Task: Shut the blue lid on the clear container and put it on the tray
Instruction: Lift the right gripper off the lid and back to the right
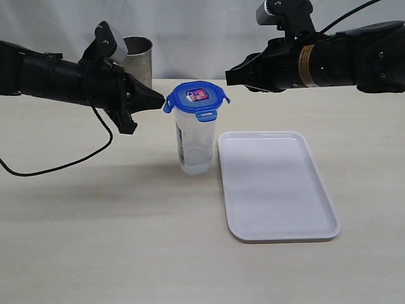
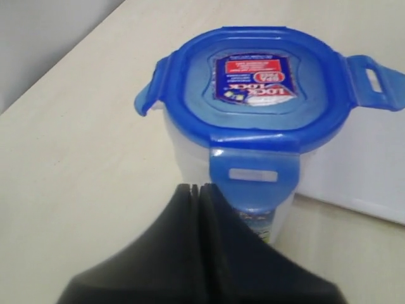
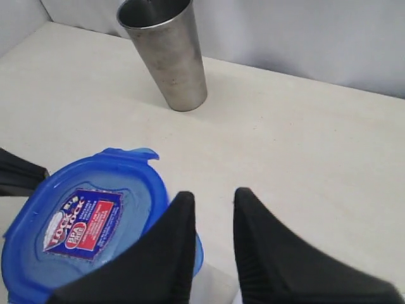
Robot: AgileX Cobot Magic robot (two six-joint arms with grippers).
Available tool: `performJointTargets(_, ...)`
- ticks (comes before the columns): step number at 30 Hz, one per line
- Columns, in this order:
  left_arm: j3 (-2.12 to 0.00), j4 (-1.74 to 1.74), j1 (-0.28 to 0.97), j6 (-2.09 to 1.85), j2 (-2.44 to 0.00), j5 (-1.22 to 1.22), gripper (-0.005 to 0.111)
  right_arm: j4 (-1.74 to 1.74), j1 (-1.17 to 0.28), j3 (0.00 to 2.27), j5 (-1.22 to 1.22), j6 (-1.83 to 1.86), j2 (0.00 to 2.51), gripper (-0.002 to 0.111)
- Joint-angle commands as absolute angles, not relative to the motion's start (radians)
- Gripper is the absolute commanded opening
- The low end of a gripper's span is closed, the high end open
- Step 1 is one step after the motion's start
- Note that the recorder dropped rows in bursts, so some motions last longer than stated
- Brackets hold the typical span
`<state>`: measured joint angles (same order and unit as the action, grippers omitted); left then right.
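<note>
The clear container stands upright on the table just left of the white tray. The blue lid sits on top of it. In the left wrist view one flap hangs down the container's side while the side flaps stick out. My left gripper is shut with nothing in it, its tip right beside the lid's edge; whether it touches I cannot tell. My right gripper hovers above and to the right of the lid, open, with only table showing between its fingers.
A steel tumbler stands at the back left, behind my left arm, and also shows in the right wrist view. A black cable hangs in a loop under the left arm. The tray holds nothing.
</note>
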<state>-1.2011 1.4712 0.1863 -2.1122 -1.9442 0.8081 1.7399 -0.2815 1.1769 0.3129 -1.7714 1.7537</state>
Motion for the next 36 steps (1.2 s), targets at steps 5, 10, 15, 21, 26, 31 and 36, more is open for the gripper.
performJointTargets(5,-1.199,1.484,0.143,-2.096,-1.918,0.757,0.0,1.744,-0.277,1.173,0.339,-1.769,1.785,0.004)
performJointTargets(10,-1.199,1.5,0.117,-2.092,-1.918,0.807,0.0,1.744,-0.277,1.173,0.381,-1.769,1.785,0.004)
performJointTargets(15,-1.199,1.504,0.115,-2.092,-1.918,0.821,0.0,1.744,-0.281,1.173,0.395,-1.769,1.789,0.004)
performJointTargets(21,-1.199,1.509,0.115,-2.092,-1.918,0.822,0.0,1.744,-0.281,1.173,0.4,-1.765,1.789,0.004)
performJointTargets(26,-1.199,1.539,0.115,-2.094,-1.918,0.82,0.0,1.744,-0.279,1.173,0.386,-1.754,1.789,0.004)
performJointTargets(31,-1.199,1.568,0.115,-2.094,-1.918,0.818,0.0,1.744,-0.227,1.18,0.453,-1.744,1.789,0.004)
performJointTargets(36,-1.199,1.571,0.115,-2.094,-1.918,0.818,0.0,1.744,-0.152,1.197,0.63,-1.758,1.789,0.004)
